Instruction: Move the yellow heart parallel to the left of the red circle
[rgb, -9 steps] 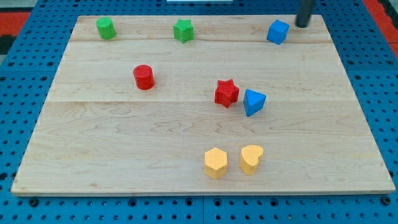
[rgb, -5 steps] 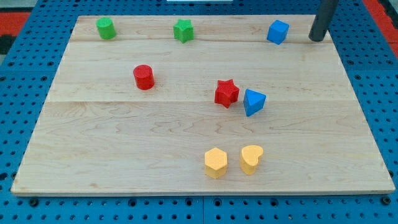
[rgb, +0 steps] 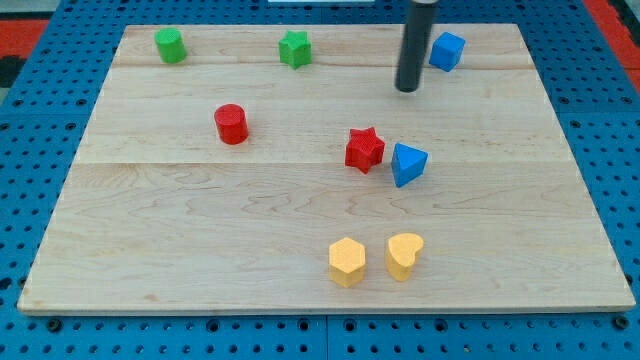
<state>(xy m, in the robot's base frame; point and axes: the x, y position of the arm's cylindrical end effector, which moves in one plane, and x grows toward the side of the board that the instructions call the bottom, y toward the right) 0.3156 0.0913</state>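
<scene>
The yellow heart (rgb: 405, 255) lies near the view's bottom, right of centre, next to a yellow hexagon (rgb: 347, 261) on its left. The red circle (rgb: 231, 124) stands left of centre in the upper half. My tip (rgb: 406, 88) rests on the board in the upper middle, left of and below the blue cube (rgb: 447, 50). It is above the red star (rgb: 364, 149), far from the yellow heart and touching no block.
A blue triangle (rgb: 407, 163) sits touching or nearly touching the red star's right side. A green block (rgb: 170, 45) and a green star (rgb: 294, 48) lie along the top of the wooden board (rgb: 150, 220).
My tip has moved from the board's top right corner down and to the left, past the blue cube. No block has moved.
</scene>
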